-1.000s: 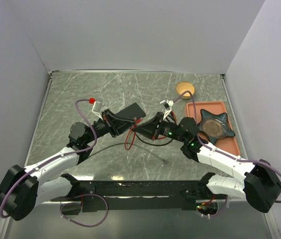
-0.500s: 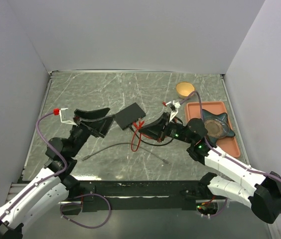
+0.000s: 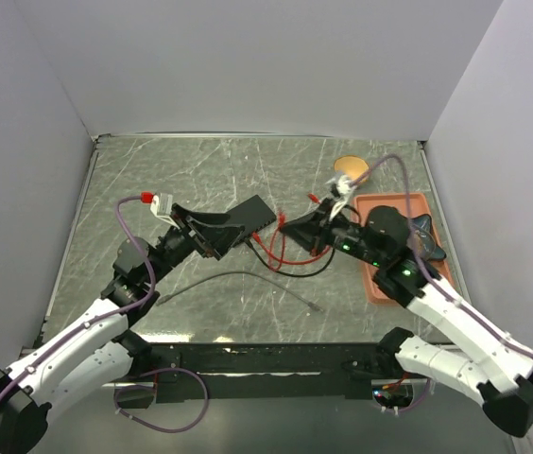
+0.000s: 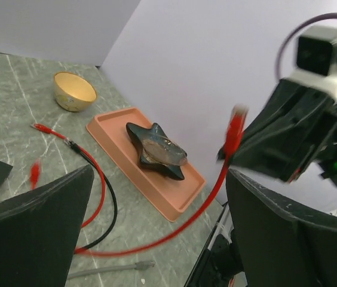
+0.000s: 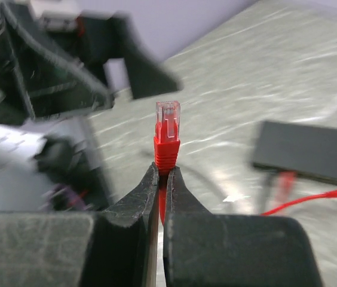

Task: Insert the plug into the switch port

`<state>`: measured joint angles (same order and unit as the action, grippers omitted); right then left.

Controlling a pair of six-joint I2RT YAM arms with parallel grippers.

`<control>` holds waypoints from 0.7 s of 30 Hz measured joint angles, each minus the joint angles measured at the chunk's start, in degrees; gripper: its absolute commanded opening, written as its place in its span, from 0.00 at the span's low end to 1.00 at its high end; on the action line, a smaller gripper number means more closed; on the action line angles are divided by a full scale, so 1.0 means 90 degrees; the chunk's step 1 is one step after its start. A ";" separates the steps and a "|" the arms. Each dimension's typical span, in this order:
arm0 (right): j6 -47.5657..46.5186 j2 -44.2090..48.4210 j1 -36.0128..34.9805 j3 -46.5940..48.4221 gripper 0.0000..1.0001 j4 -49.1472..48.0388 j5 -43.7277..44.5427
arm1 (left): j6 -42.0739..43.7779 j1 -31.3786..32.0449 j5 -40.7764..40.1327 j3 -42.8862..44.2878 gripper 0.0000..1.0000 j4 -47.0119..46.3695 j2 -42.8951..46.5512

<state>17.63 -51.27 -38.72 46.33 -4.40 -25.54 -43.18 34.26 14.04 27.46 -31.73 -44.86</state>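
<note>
The red plug (image 5: 167, 136), with its clear tip, stands up out of my right gripper (image 5: 164, 170), which is shut on the plug's boot. Its red cable (image 3: 274, 252) trails down to the table. The black switch box (image 3: 250, 215) lies flat at mid-table, and also shows blurred as the switch box (image 5: 303, 149) to the plug's right. Its port row is too blurred to make out. My left gripper (image 3: 227, 230) hangs open just left of the box, with nothing between its fingers (image 4: 34, 230). The plug (image 4: 235, 128) shows ahead of it.
An orange tray (image 3: 376, 280) with a dark star-shaped dish (image 4: 156, 150) sits at the right, partly under my right arm. A yellow bowl (image 3: 350, 166) stands behind it. A grey cable (image 3: 238, 277) and a black cable (image 4: 112, 203) lie near the front middle.
My left gripper has opened, swung back to the left, then returned beside the switch box. My right gripper has lifted the plug and shifted slightly right.
</note>
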 measured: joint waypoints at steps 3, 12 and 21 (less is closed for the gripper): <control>-0.0544 0.0605 0.0000 0.0495 0.00 0.0947 0.1093 | 0.0046 0.0002 0.0012 0.0007 0.96 0.0002 -0.0005; -0.1146 0.1673 0.0000 0.0962 0.00 0.2081 0.3536 | 0.0117 0.0000 -0.0056 0.0095 0.96 0.0039 -0.0352; -0.1073 -0.1268 -0.0002 0.0877 0.00 0.2538 0.3478 | 0.0440 -0.0046 -0.0687 0.0733 0.96 0.1032 -0.1265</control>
<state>7.97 -62.67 -38.74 54.22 18.44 5.76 -39.22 33.85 7.86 34.06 -22.44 -56.25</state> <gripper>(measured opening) 0.041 0.963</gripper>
